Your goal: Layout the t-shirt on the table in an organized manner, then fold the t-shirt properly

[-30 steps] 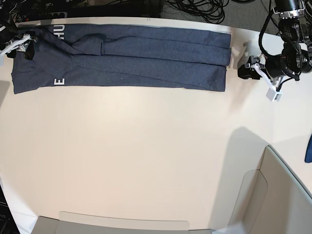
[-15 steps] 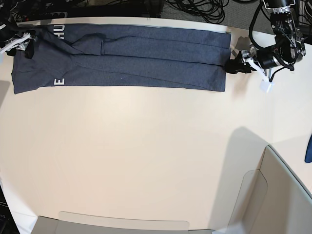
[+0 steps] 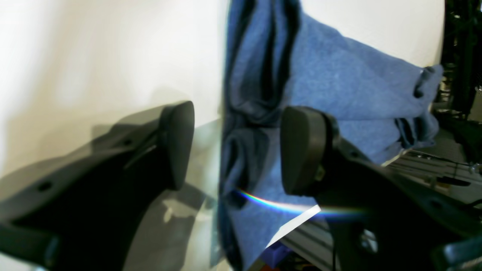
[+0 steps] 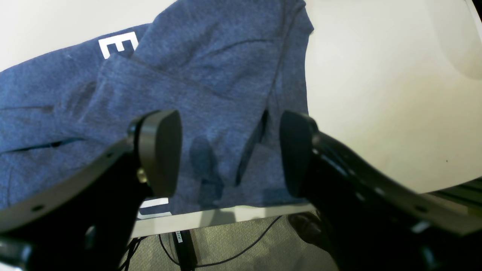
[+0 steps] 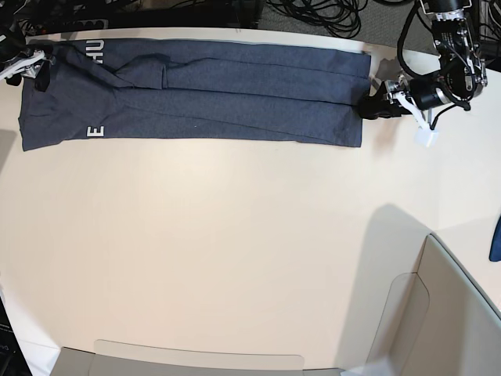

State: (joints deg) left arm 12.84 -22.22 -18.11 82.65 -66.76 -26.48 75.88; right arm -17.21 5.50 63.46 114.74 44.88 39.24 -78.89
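The t-shirt lies as a long, narrow folded strip along the far side of the table, with pale lettering at its left end. At the strip's right end is my left gripper, open. In the left wrist view the left gripper straddles the t-shirt edge, one finger over bare table and the other over cloth. My right gripper hovers open at the strip's far left corner. In the right wrist view the right gripper stands above the t-shirt, close to the table's back edge.
Grey-beige box walls rise at the near right, and a low flap runs along the near edge. A blue cloth scrap shows at the right border. Cables lie behind the table.
My left gripper has moved a little left, closer to the shirt's right end. The right gripper has shifted slightly up and left. The shirt has not moved.
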